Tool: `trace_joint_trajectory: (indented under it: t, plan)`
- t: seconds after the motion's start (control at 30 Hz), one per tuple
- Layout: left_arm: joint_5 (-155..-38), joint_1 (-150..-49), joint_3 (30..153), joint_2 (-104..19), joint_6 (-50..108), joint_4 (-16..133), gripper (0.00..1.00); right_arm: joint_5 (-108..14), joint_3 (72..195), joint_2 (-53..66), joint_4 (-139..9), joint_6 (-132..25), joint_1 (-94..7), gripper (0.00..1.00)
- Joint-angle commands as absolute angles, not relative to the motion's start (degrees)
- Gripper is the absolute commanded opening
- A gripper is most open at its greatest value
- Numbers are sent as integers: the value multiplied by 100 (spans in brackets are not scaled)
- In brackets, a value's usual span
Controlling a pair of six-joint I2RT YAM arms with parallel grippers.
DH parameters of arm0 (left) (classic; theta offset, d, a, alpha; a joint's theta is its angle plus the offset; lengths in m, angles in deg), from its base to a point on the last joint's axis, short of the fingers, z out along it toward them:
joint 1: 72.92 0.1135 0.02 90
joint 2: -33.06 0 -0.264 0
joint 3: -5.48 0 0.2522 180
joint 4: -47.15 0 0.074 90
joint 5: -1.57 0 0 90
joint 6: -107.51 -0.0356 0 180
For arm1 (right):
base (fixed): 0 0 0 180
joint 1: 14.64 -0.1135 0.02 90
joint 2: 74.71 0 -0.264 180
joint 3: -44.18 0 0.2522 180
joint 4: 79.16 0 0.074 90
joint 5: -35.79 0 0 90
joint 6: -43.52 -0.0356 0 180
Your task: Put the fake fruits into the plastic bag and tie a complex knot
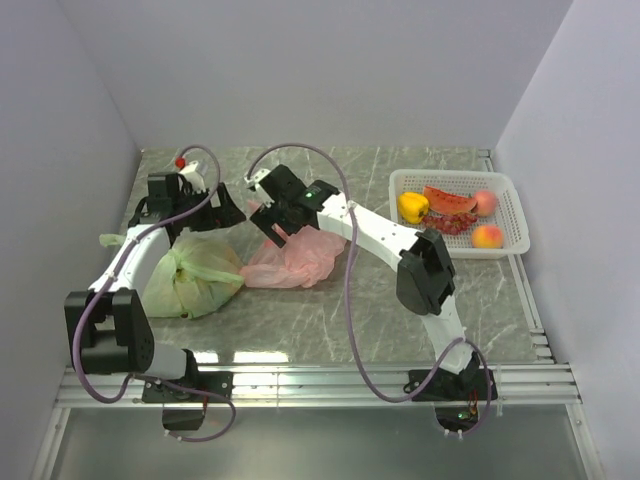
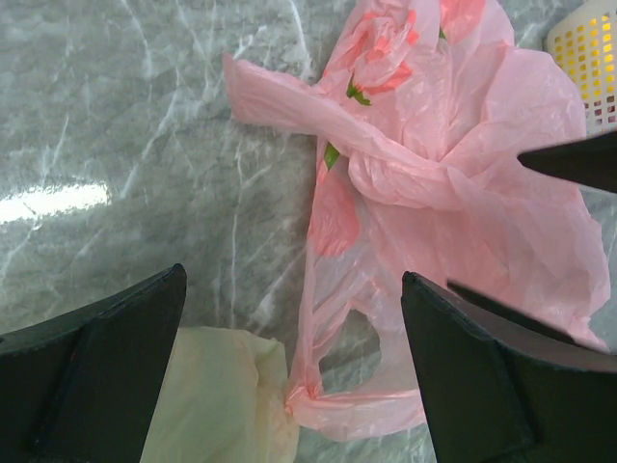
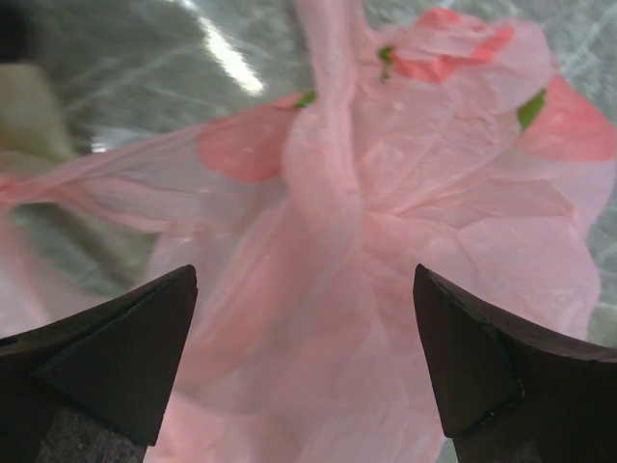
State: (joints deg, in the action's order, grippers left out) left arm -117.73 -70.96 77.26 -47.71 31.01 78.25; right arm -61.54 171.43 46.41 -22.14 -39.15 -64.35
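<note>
Right pincer (image 3: 305, 275), spread wide, hangs just over the plastic bag (image 3: 463, 222).

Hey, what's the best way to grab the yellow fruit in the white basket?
Come straight down from above onto the rounded body of the yellow fruit. The raised walls of the white basket block a sideways approach, and the red slice lies close beside it, so a front-to-back pinch probably suits.
</note>
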Motion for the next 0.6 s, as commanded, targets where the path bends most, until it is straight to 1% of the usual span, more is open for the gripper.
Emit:
trace_joint_trajectory:
  t: [0.0,0.03,0.1,0.13,0.17,0.2,0.23,0.27,0.3,0.37,0.5,0.57]
  plan:
    - [-12059,-6940,7532,-4499,3280,7550,99,-6958,17342,4737,-2287,-3752,-6394,99]
    - [-12077,-6914,7427,-4472,3298,7506,99,-7020,17369,4789,-2251,-3760,-6394,97]
    - [-12165,-6905,7295,-4446,3342,7349,99,-7064,17396,4939,-2146,-3716,-6394,89]
    - [-12209,-6879,7173,-4446,3351,7287,99,-7073,17448,5000,-2085,-3716,-6412,80]
    - [-12244,-6870,7137,-4446,3377,7234,99,-7055,17483,5105,-2023,-3725,-6403,63]
    - [-12296,-6861,7101,-4489,3430,7172,99,-7012,17571,5133,-1909,-3734,-6412,51]
    - [-12341,-6843,7101,-4524,3456,7154,99,-6977,17615,5141,-1873,-3725,-6412,23]
    - [-12402,-6817,7101,-4560,3483,7137,99,-6820,17676,5142,-1795,-3734,-6421,10]
    - [-12481,-6800,7118,-4612,3509,7128,99,-6748,17773,5133,-1724,-3734,-6403,0]
    - [-12701,-6773,7145,-4727,3501,7032,99,-6652,18037,4985,-1645,-3821,-6394,0]
    - [-13096,-6791,7031,-4815,3544,6593,99,-6187,17985,4413,-1907,-4076,-6342,0]
    - [-13140,-6808,6996,-4911,3606,6452,99,-6203,17967,4141,-2048,-4313,-6298,0]
